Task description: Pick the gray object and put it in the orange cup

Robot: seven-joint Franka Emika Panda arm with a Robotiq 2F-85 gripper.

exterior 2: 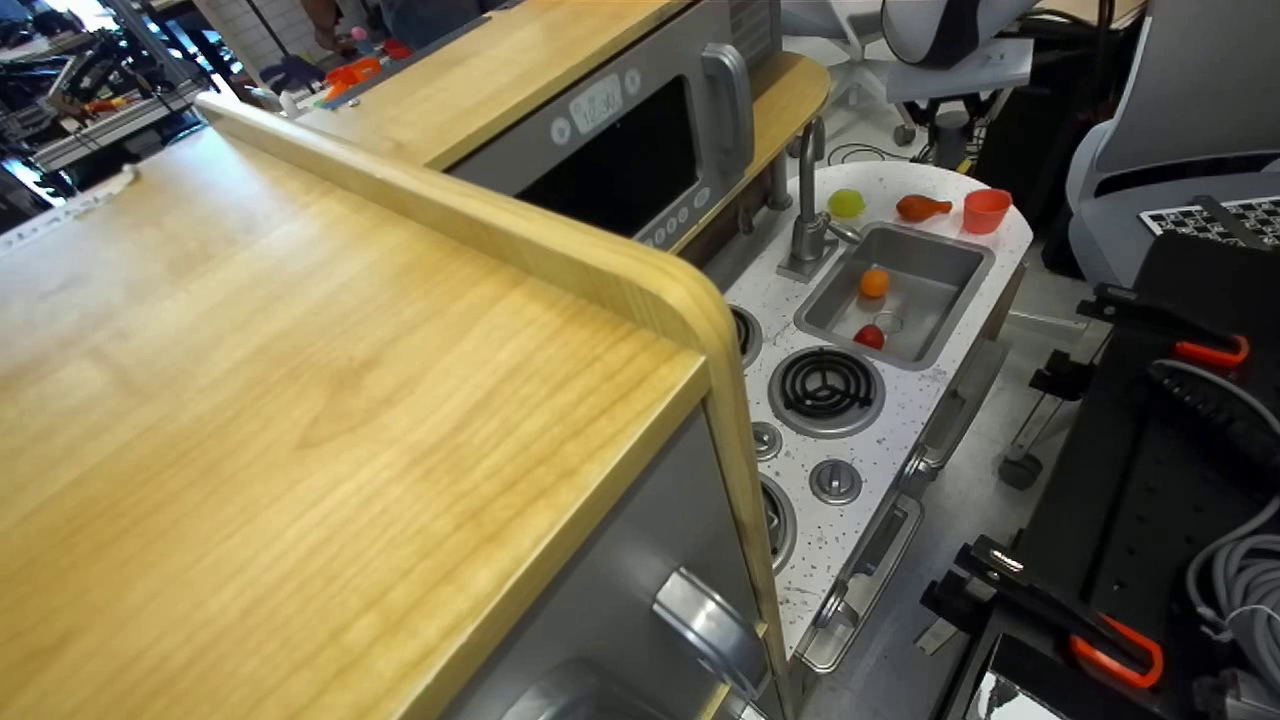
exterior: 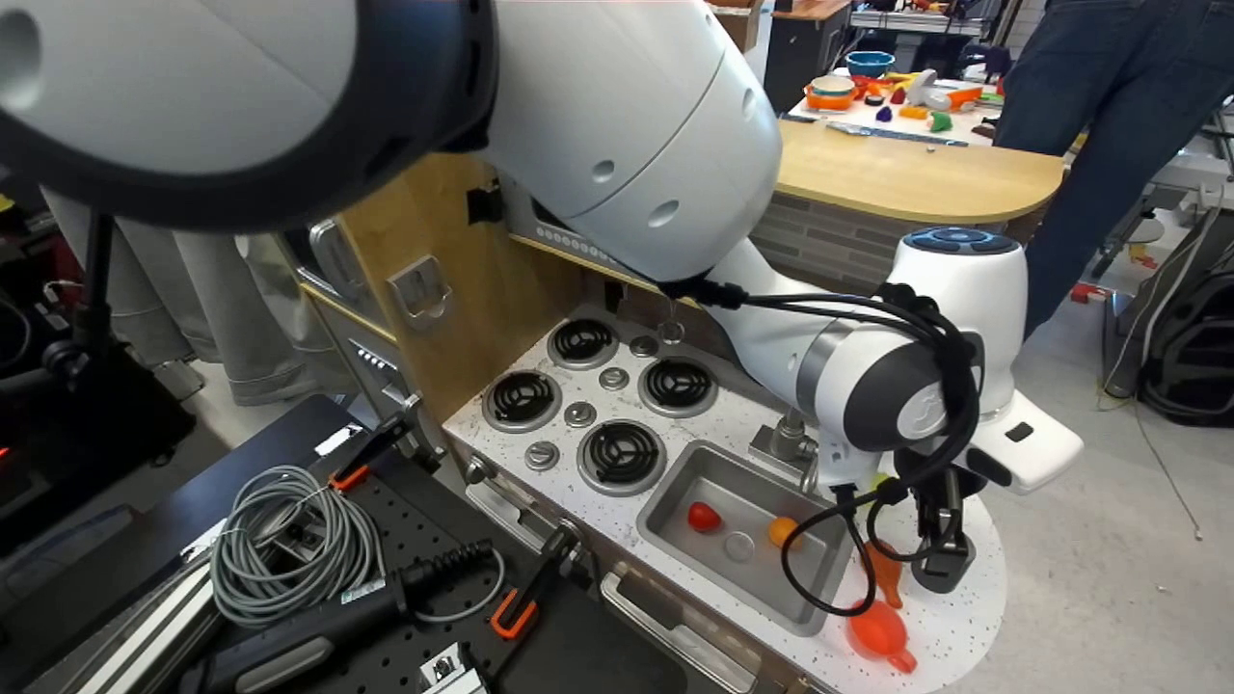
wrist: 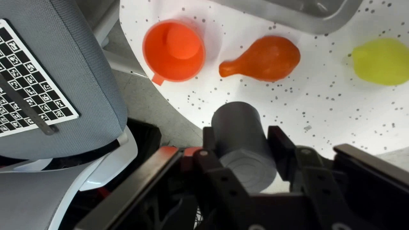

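The gray object (wrist: 239, 127) is a dark-gray cylinder between the fingers of my gripper (wrist: 242, 138) in the wrist view. The fingers touch its two sides, and its lighter round end faces the camera. In an exterior view the gripper (exterior: 943, 551) is at the counter's rounded end, partly behind cables. The orange cup (wrist: 174, 51) stands upright with its opening up, ahead and left of the held object in the wrist view. The cup also shows in both exterior views (exterior: 877, 631) (exterior 2: 987, 211). The gripper and gray object also show in the second.
A brown-orange drumstick toy (wrist: 265, 59) lies beside the cup, and a yellow-green lemon toy (wrist: 381, 61) lies farther right. The sink (exterior 2: 905, 255) holds an orange ball (exterior 2: 874, 282) and a red toy (exterior 2: 869, 336). The faucet (exterior 2: 808, 200) stands by the sink.
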